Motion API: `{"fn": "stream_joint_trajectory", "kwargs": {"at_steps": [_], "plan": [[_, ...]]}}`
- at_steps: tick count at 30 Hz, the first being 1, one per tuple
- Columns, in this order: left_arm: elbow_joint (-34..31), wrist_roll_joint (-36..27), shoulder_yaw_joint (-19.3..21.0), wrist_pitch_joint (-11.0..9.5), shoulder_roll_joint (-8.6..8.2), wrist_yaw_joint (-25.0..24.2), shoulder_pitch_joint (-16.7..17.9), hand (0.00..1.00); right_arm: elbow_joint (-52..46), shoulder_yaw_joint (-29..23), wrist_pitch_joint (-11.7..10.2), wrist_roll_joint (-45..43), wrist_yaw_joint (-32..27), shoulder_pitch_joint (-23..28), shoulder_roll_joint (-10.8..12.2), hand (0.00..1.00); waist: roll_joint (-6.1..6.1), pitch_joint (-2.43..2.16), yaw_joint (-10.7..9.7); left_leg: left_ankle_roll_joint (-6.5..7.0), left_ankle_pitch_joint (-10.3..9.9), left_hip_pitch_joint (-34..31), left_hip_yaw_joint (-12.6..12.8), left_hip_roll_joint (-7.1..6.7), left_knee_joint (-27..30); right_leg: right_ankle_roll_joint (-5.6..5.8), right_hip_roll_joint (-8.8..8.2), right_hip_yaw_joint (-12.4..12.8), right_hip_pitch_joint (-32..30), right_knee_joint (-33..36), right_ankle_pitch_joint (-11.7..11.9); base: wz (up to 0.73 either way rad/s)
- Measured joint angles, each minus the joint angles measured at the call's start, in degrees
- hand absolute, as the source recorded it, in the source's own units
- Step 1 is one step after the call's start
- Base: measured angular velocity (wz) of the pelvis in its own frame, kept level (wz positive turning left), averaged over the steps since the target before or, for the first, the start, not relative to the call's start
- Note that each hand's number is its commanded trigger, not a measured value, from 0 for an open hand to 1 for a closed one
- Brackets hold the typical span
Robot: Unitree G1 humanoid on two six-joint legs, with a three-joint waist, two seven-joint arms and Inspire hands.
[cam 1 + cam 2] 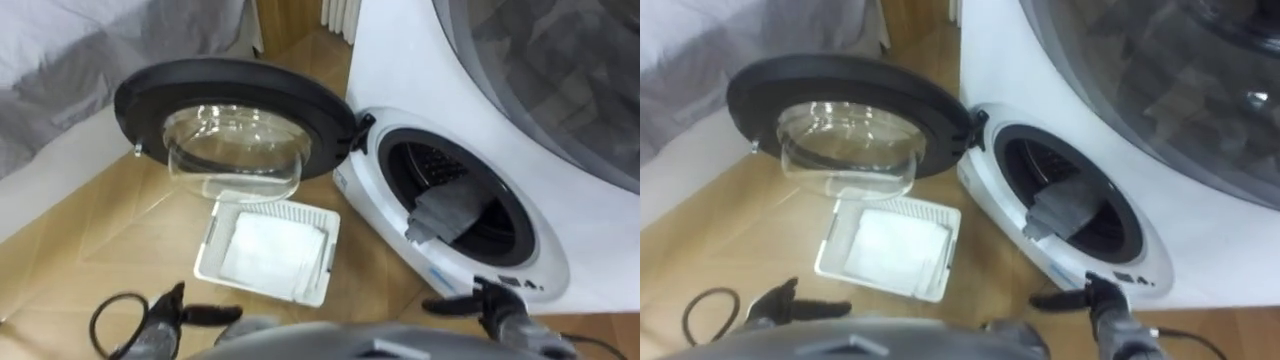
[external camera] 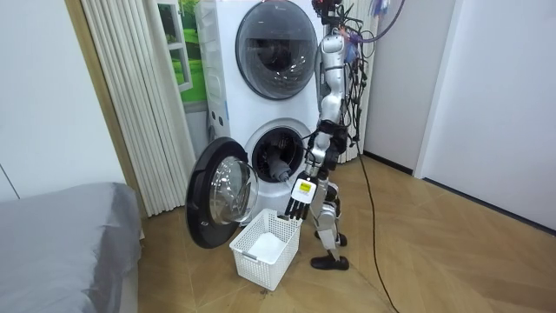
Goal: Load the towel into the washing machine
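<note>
**A:** how's the light where you're standing?

**B:** Soft and even, and I can't tell where it's coming from. The white washing machine (image 1: 400, 70) front looks bright to me, but the drum (image 1: 425, 165) goes dark inside.

**A:** any glare?

**B:** Pale highlights on the door glass (image 1: 235, 150) and grey reflections in the upper window (image 1: 560, 70). There are only faint shadows on the floor (image 1: 100, 250).
</note>
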Motion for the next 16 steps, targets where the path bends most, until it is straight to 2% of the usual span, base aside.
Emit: {"fn": "stream_joint_trajectory", "kwargs": {"at_steps": [4, 10, 16], "plan": [[-0.53, 1.11, 3.2, -0.03, -0.94, 0.02, 0.55, 0.0, 0.26, -1.23, -0.03, -2.2, 0.93, 1.03, 0.26, 0.0, 0.06, 0.15, -0.02, -0.16, 0.14, 1.06, -0.05, -0.11, -0.51, 0.07, 0.18, 0.16, 1.26, -0.8, 0.12, -0.01], [-0.6, 1.36, 3.19, 0.0, -1.03, 0.79, 1.39, 0.0, 2.22, -2.11, 0.08, -1.77, 2.14, 1.09, 0.85, 0.0, -0.12, 0.21, -0.25, -0.24, 0.18, 4.54, -0.11, -0.38, -2.28, 0.2, 0.42, 0.66, 4.78, -2.72, 0.17, -0.01], [-0.83, 6.17, 3.52, 0.7, -1.02, 0.66, 0.87, 0.0, 2.38, -3.4, 0.85, -1.89, 3.94, 1.04, 1.06, 0.0, -0.11, 0.31, -0.23, -0.24, 0.18, 5.38, -0.17, -0.44, -2.37, 0.22, 0.35, 0.54, 5.5, -2.84, 0.18, 0.0]]}}
